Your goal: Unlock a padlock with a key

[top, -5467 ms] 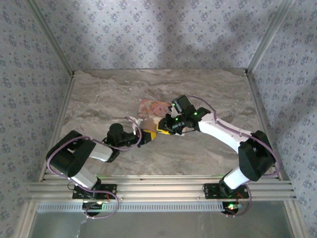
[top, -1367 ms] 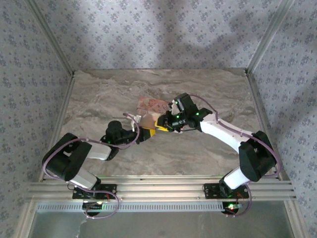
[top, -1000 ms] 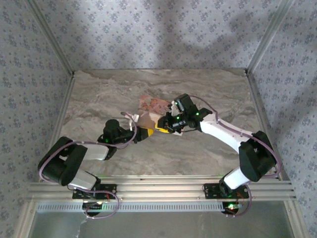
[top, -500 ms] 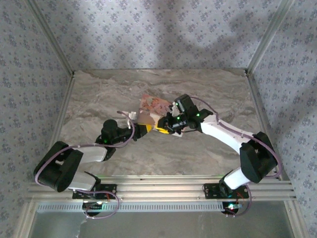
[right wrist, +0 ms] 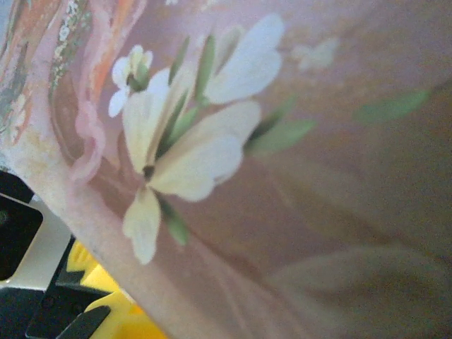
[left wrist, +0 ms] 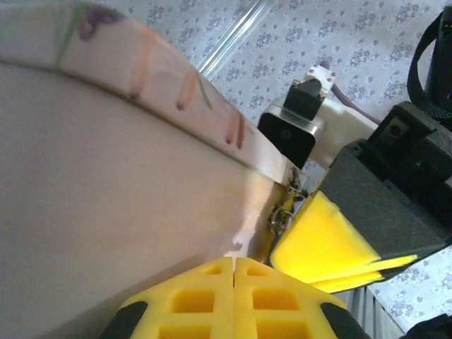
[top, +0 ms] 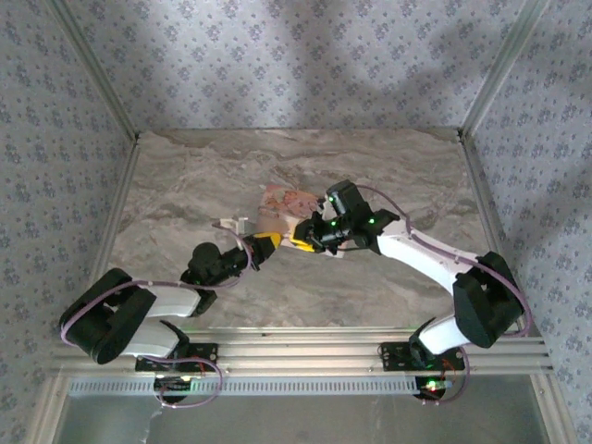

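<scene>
Starting at the left gripper (left wrist: 234, 263): its yellow jaws are pressed flat together, seam to seam, and nothing can be seen pinched between them. They're parked just beside the pale side of the pink box (left wrist: 106, 176), right under its edge.

For the right gripper (left wrist: 339, 265), one yellow pad on a black finger is seen just beside the same corner of the box. Those jaws are only slightly open, but whether they're clamped on anything honestly can't be told from these shots. A small metal clasp (left wrist: 282, 212) is tucked at the box corner, between the box wall and that yellow pad.

The padlock can't be picked out for sure. Whether it hangs at that clasp can't be told either, since everything there is tiny and blurry.

In the right wrist view the box's painted surface is seen very close and out of focus, with a white flower (right wrist: 183, 148) and green leaves on the pink.

From above, the two grippers are brought together at the near side of the box, left arm from the left and right arm from the right, yellow tips near each other. The box is sat around the middle of the marbled tabletop (top: 185, 176), which is closed in by flowery papered walls (top: 296, 65).
</scene>
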`<state>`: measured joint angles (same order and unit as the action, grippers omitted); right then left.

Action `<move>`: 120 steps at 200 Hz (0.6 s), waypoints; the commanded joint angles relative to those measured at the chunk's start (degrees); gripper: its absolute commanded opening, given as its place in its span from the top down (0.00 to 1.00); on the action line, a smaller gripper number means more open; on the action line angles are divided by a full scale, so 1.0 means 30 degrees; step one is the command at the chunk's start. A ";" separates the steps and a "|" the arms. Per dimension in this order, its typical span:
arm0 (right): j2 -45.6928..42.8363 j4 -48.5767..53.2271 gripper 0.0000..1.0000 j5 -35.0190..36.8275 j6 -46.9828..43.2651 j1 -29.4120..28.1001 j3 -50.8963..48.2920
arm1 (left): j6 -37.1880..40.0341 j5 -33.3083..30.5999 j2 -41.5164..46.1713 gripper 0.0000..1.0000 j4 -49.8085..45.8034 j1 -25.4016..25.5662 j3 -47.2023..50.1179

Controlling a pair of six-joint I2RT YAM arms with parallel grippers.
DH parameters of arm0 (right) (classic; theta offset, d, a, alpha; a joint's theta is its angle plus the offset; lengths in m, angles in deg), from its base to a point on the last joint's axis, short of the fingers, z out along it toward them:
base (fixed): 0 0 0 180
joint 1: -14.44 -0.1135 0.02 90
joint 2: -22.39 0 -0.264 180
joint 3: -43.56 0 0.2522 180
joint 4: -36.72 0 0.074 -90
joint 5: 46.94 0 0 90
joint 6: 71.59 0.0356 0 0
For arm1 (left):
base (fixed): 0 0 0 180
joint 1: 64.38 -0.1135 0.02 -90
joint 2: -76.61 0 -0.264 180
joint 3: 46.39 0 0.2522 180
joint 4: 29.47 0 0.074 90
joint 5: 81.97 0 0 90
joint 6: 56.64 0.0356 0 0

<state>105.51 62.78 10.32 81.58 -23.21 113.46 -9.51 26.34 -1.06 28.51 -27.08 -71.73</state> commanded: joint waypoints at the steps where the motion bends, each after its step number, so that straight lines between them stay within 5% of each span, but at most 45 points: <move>1: -0.0792 -0.1337 1.00 0.1260 0.1294 -0.0053 -0.0517 | 0.0240 -0.1445 -0.0164 1.00 0.2159 0.0517 0.0307; 120: -0.0960 -0.2307 1.00 0.3427 0.3709 -0.0137 -0.0683 | 0.1962 -0.3205 -0.1572 1.00 0.3001 0.1761 -0.0341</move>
<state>104.13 56.20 19.24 89.47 -23.36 109.75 -6.38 18.03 -4.95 34.00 -22.18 -71.11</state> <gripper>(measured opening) 0.186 0.054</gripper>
